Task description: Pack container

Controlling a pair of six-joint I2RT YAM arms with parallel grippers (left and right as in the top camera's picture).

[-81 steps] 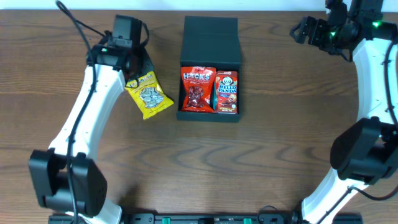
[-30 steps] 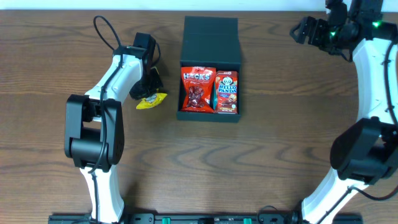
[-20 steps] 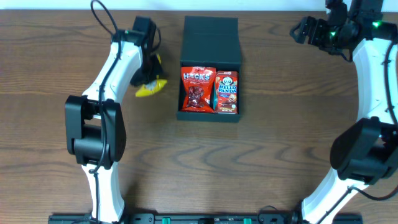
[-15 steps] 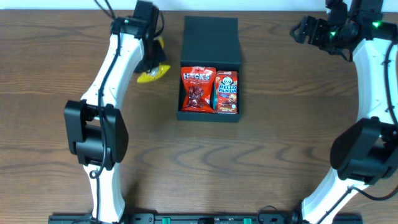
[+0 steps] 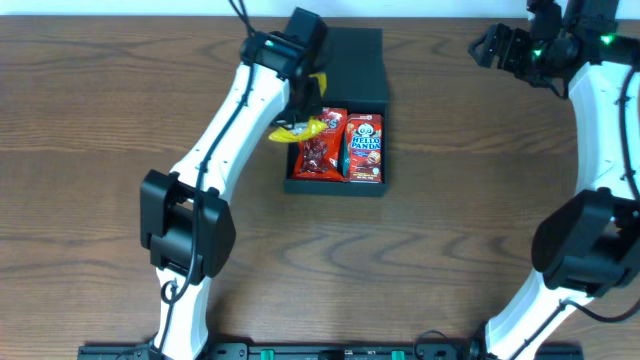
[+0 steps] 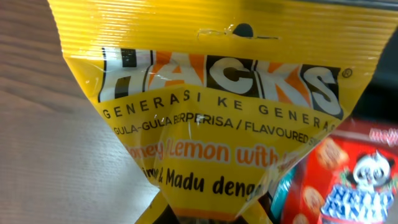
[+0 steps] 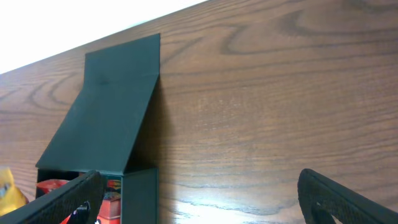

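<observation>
Container [image 5: 345,60] of dark teal sits at the far middle of the table [image 5: 450,250], its long axis running away from the robot. The flap lid is folded back on the far side and the open compartment faces the near side. Inside the compartment a red Hacks pack [image 5: 318,150] lies against the container's left wall, and a Hello Panda box [image 5: 364,148] lies just beside it on the right. The left gripper [image 5: 308,102] hangs above the container's left wall and pinches a yellow Hacks pack [image 5: 298,129] by its middle. The pack dangles partly over the red pack and partly outside the wall. In the left wrist view the yellow pack fills the frame and hides the fingers, so the pinch is probably firm but cannot be confirmed there. The compartment lies just right of and below this gripper, so a short shift toward the container's centre seems needed. The right gripper [image 5: 488,47] is well off the container's right side, fingers [image 7: 71,196] spread and holding nothing; the left arm is clearly nearer.
</observation>
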